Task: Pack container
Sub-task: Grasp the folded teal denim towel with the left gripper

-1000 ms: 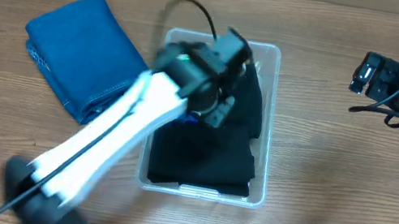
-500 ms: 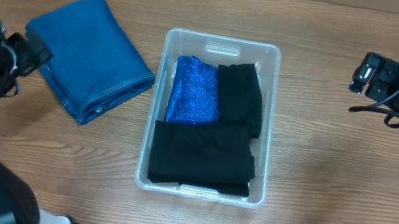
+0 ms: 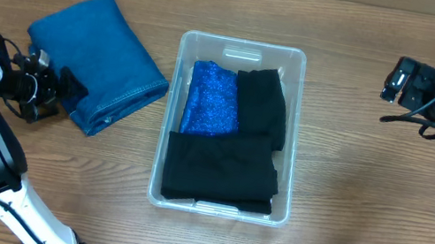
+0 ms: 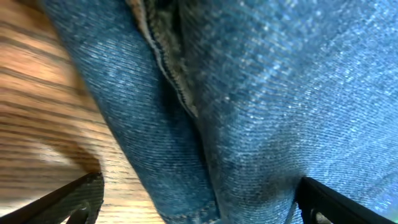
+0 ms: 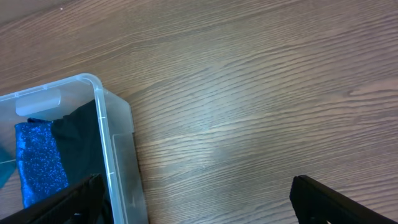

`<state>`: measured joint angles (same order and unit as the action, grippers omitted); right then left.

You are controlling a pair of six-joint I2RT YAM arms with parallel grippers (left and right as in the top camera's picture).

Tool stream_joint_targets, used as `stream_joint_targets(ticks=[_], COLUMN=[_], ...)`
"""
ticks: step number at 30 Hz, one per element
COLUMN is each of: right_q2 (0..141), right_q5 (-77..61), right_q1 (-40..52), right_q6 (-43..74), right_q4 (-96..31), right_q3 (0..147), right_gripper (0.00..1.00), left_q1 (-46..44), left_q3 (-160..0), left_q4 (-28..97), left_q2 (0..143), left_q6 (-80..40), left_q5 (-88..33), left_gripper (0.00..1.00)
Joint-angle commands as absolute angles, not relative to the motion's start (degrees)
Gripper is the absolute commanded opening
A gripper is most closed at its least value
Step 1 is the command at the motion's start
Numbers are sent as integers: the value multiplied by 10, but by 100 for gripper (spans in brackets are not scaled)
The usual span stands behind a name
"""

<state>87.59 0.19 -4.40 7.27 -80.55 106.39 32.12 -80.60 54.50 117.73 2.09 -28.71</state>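
The left hand (image 3: 69, 87) is reaching in low at the left edge of the overhead frame, its 2 fingers spread wide and gripping nothing. In the wrist view, one fingertip (image 4: 81, 194) is showing over bare wood and the other over denim, so the hand is straddling the near edge of the folded jeans (image 3: 94, 60).

The likely trouble is a shallow pinch. If the fingers are closing on the top layer alone, the fold may be opening out on the lift and trailing across the table (image 3: 349, 190). A low approach could also be pushing the bundle along instead of gripping it.

The container (image 3: 245, 44) is sitting at the centre of the frame, right beside the jeans. It is already holding a sparkly blue cloth (image 3: 212, 99) and black garments (image 3: 223, 168) — room looks tight, so the jeans may be catching the rim or shoving the light bin.

The right hand (image 3: 399, 82) is waiting high at the upper right, fingers wide apart and empty, over bare table beside the container.
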Motion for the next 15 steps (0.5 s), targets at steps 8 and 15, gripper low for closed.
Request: stream_joint_targets(ticks=[8, 15], right_q2=[869, 869], right_q5=[-1, -1], right_q1=[-45, -45], right_q6=[73, 73], right_q4=[-802, -799], right_q3=[1065, 1065], right_gripper=[100, 100], left_q1=[322, 318], left_q3=[-764, -690], left_q4=[418, 307], left_q2=[1185, 1185], left_q6=[-15, -87], left_q5=[-331, -393], left_gripper=[100, 100])
